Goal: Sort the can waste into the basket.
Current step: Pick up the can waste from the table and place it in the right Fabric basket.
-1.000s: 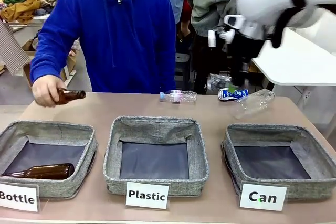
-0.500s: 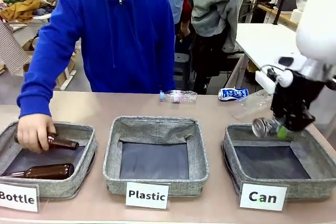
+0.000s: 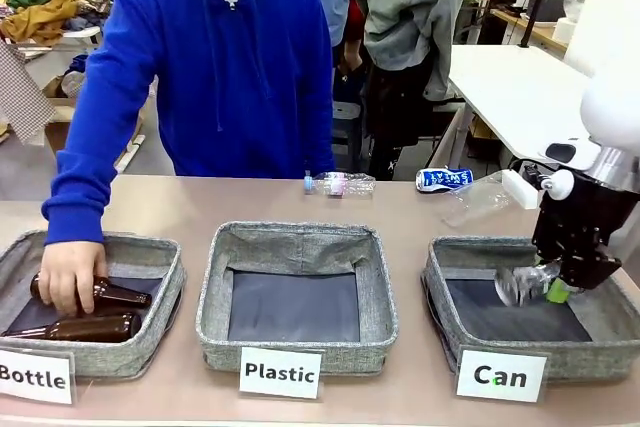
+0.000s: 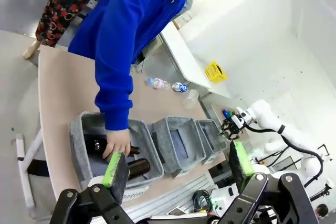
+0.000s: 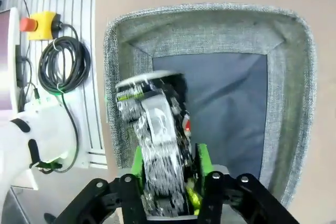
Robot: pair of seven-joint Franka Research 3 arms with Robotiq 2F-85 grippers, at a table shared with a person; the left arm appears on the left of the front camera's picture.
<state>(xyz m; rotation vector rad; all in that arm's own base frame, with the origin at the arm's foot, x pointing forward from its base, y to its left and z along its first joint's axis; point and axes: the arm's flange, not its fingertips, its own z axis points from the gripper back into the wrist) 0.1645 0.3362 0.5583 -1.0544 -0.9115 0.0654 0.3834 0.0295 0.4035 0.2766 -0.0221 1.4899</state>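
A dented black can (image 3: 520, 284) with a silver top lies sideways between the green pads of my right gripper (image 3: 550, 287), low inside the grey basket (image 3: 440, 277) with the "Can" card. In the right wrist view the black can (image 5: 157, 129) sits between the pads of the right gripper (image 5: 169, 156), above the basket's dark lining and near its left wall (image 5: 113, 77). A blue can (image 3: 443, 179) lies on its side at the table's far right. My left gripper (image 4: 178, 166) hangs open high above the table with nothing between its fingers.
A person's hand (image 3: 70, 277) rests on a brown bottle (image 3: 115, 294) in the "Bottle" basket (image 3: 160, 247), above another brown bottle (image 3: 85, 327). The "Plastic" basket (image 3: 297, 237) stands in the middle. Two clear plastic bottles (image 3: 340, 184) (image 3: 485, 197) lie at the far edge.
My right arm has carried the black can from the table's far side down into the Can basket. The person's hand has lowered a brown bottle into the Bottle basket.
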